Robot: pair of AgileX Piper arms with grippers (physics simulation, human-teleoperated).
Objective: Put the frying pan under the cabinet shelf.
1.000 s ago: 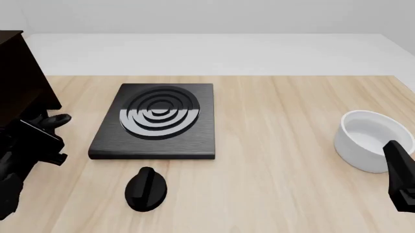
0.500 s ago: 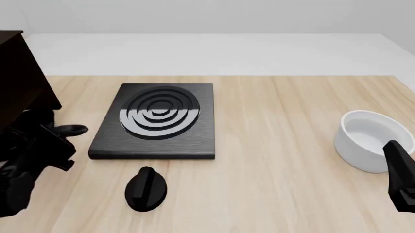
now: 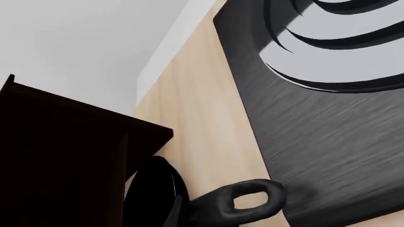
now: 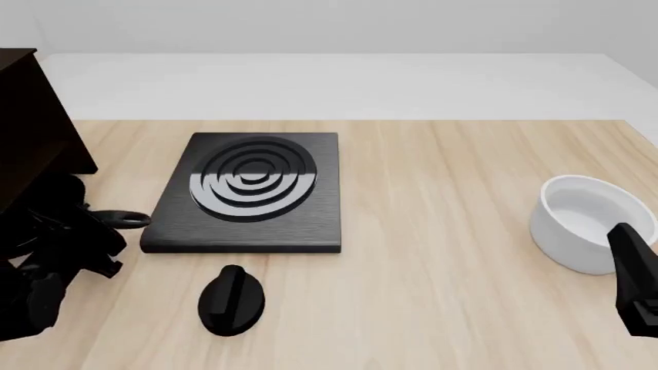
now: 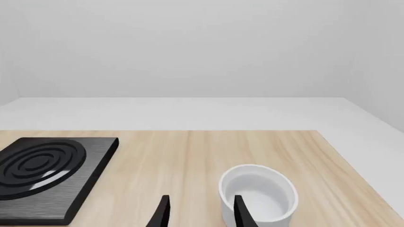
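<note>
The frying pan is mostly hidden in the front view behind my left arm; only its black handle's loop end (image 4: 129, 220) sticks out toward the stove plate. The left wrist view shows the pan's black curved body (image 3: 161, 194) and the loop end (image 3: 250, 200) close up, beside the dark cabinet shelf (image 3: 63, 156). The cabinet shelf (image 4: 31, 116) stands at the table's far left. My left gripper (image 4: 64, 240) sits in front of it, shut on the pan, its fingers hidden. My right gripper (image 5: 200, 215) is open at the near right, with nothing between its fingers.
A square black stove plate (image 4: 252, 193) with concentric rings lies just right of the left arm. A small black rounded object (image 4: 231, 301) lies nearer than it. A white bowl (image 4: 586, 223) stands at the right, beyond the right gripper (image 4: 636, 281).
The pan's handle loop has swung right and toward the near edge, close to the stove plate's corner, and the left arm has shifted with it. The right arm has not moved.
</note>
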